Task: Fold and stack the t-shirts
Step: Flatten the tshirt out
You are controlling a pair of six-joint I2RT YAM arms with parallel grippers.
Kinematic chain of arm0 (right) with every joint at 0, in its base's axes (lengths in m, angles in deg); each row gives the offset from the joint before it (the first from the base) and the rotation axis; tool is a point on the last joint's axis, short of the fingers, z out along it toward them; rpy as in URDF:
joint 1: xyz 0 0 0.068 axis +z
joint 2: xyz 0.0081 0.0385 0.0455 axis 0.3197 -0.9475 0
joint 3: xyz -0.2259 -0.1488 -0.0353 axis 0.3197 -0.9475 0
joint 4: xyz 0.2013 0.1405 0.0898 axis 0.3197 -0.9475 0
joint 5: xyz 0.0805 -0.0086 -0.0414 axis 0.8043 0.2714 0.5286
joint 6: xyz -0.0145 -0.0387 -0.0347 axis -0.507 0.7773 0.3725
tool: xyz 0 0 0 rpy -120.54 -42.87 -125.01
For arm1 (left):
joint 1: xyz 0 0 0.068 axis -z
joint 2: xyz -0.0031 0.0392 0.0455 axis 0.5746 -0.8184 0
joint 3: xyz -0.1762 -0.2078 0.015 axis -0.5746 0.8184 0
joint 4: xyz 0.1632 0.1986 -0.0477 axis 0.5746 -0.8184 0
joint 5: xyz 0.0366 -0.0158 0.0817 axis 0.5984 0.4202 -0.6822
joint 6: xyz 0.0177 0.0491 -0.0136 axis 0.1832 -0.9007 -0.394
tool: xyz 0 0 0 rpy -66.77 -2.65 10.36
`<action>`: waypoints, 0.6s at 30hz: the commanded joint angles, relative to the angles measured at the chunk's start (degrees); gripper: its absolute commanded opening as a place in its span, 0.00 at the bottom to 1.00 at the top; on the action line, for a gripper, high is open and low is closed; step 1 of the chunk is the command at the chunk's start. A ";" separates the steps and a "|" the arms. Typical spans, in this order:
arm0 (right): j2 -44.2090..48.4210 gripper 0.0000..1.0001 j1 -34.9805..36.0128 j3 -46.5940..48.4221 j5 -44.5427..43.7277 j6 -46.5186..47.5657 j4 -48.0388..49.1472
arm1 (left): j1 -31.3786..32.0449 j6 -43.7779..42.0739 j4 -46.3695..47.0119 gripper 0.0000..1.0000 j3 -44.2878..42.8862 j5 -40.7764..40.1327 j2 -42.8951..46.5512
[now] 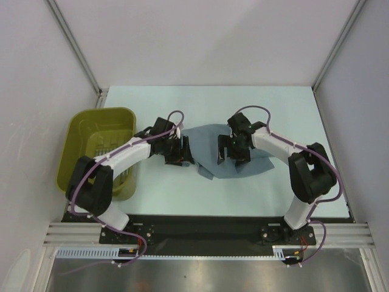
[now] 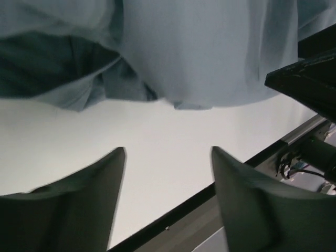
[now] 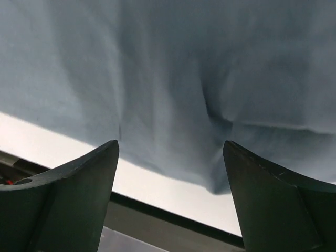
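A slate blue-grey t-shirt (image 1: 209,149) lies rumpled on the pale table between my two arms. My left gripper (image 1: 182,152) is open and empty at the shirt's left edge; in the left wrist view the shirt (image 2: 210,52) lies just beyond the fingertips. My right gripper (image 1: 234,152) is open and empty over the shirt's right half; in the right wrist view the shirt (image 3: 168,79) fills the frame beyond the fingers, its near hem between them. No folded shirts show.
An olive basket (image 1: 82,131) stands at the table's left edge beside my left arm. The table's front edge with a black strip (image 1: 206,222) runs nearer to me than both grippers. Bare table (image 1: 213,100) lies behind the shirt.
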 commanded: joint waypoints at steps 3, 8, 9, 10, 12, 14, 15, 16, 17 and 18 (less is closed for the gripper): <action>-3.84 0.83 -0.45 3.41 -4.57 2.51 0.13 | -0.86 -6.32 3.79 0.51 -5.36 3.36 -8.81; -5.69 0.68 -0.63 4.37 -2.64 2.42 1.18 | -1.21 -5.08 6.26 0.39 -8.51 4.06 -14.97; -5.87 0.67 -0.80 4.29 -2.11 2.34 1.45 | -1.21 -5.17 6.17 0.55 -9.31 3.97 -16.89; -6.31 0.67 -0.98 4.28 -1.67 2.16 1.45 | -1.21 -5.17 5.82 0.63 -10.10 3.71 -17.61; -6.49 0.66 -1.68 4.11 -1.06 1.81 1.98 | -1.29 -5.26 6.17 0.69 -11.43 3.70 -18.58; -6.66 0.59 -2.64 3.76 0.78 1.37 3.38 | -1.30 -5.34 7.05 0.67 -12.21 3.88 -18.67; -7.01 0.56 -2.65 3.67 1.75 1.37 3.99 | -1.38 -5.35 7.31 0.64 -12.39 3.97 -18.67; -7.54 0.46 -3.26 3.76 3.50 0.85 4.44 | -1.30 -5.61 7.58 0.61 -12.57 4.32 -19.19; -7.98 0.38 -3.61 4.11 3.87 0.58 4.61 | -1.38 -5.61 7.14 0.54 -13.35 4.58 -19.54; -7.98 0.31 -3.88 4.37 4.13 0.49 4.44 | -1.64 -5.70 6.70 0.27 -13.71 5.02 -20.07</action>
